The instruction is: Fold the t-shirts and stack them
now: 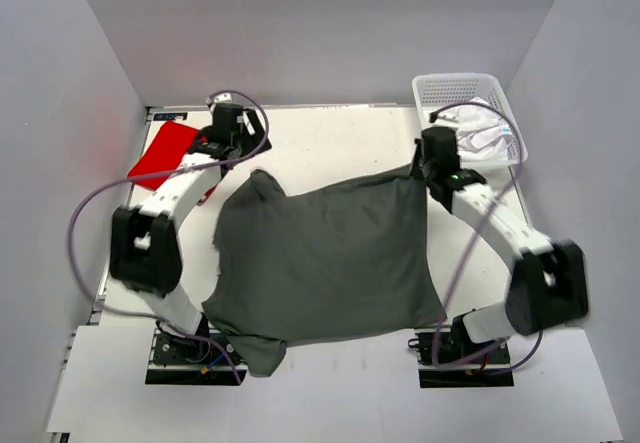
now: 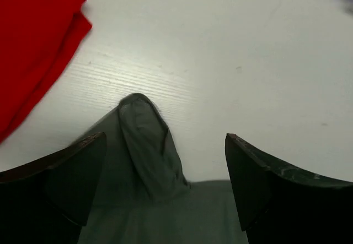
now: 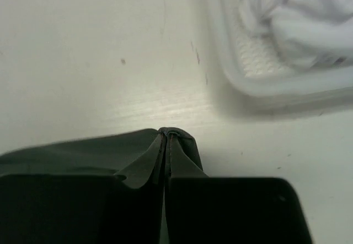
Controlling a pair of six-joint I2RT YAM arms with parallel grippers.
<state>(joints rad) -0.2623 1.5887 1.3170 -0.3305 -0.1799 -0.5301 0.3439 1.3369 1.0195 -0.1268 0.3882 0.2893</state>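
The dark grey t-shirt [image 1: 325, 258] lies spread over the middle of the table. My right gripper [image 1: 424, 168] is shut on its far right corner [image 3: 174, 145], jaws pressed together on the cloth. My left gripper [image 1: 232, 159] is open just above the shirt's far left corner [image 2: 146, 145], which lies loose on the table. A folded red t-shirt [image 1: 165, 153] lies at the far left; it also shows in the left wrist view [image 2: 33, 40]. A white t-shirt [image 1: 483, 131] sits crumpled in the basket; it shows in the right wrist view too [image 3: 309, 18].
A white mesh basket [image 1: 440, 89] stands at the far right corner; its rim [image 3: 276, 84] is close beyond my right gripper. Grey walls enclose the table on three sides. Both arm bases and cables sit at the near edge.
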